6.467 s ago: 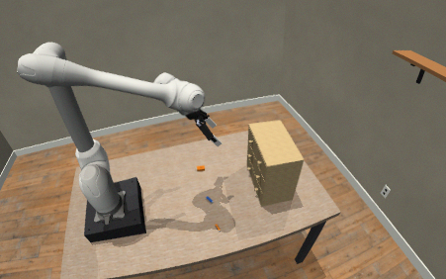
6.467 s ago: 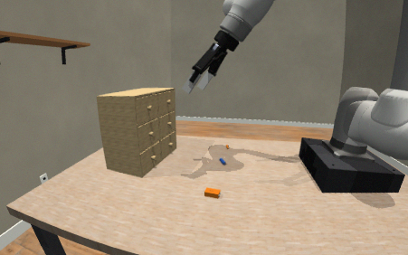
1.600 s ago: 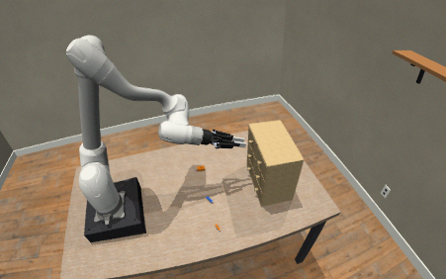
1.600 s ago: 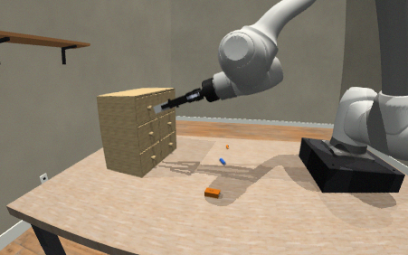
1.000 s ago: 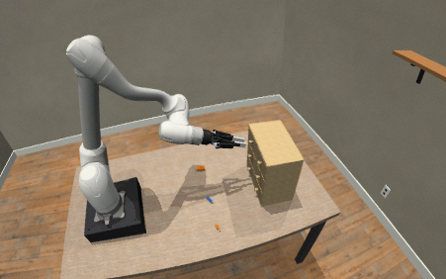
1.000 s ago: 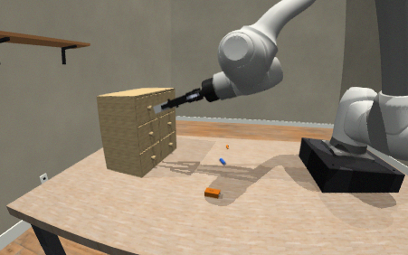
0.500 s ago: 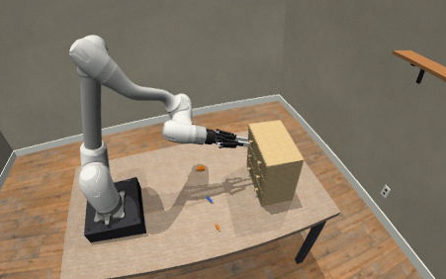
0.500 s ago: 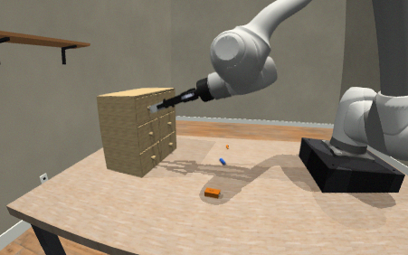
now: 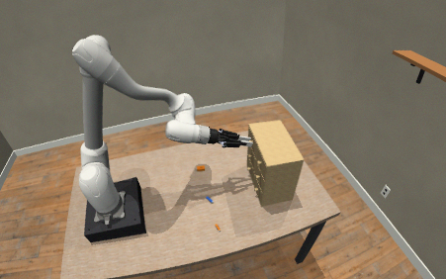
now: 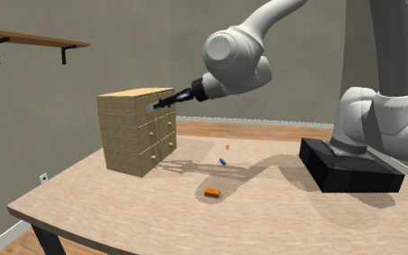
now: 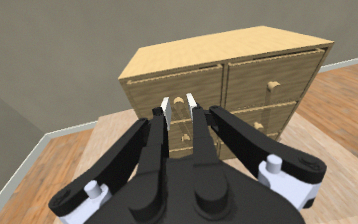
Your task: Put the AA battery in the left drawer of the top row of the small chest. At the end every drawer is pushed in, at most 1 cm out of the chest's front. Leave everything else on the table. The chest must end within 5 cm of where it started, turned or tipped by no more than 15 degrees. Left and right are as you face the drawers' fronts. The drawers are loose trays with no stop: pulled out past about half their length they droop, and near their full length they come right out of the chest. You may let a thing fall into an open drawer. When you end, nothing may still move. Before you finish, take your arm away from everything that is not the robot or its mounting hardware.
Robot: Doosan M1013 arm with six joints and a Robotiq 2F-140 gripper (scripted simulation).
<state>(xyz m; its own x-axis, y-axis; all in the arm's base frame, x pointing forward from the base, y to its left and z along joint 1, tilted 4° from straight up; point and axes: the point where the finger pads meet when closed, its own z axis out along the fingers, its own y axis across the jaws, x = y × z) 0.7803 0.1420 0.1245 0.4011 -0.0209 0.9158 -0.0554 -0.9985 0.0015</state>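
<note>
Gripper at the chest's top-left drawer knob

Fingers narrowed, holding nothing (knob between the pads); the AA battery lies well apart, near the table's middle.
</note>
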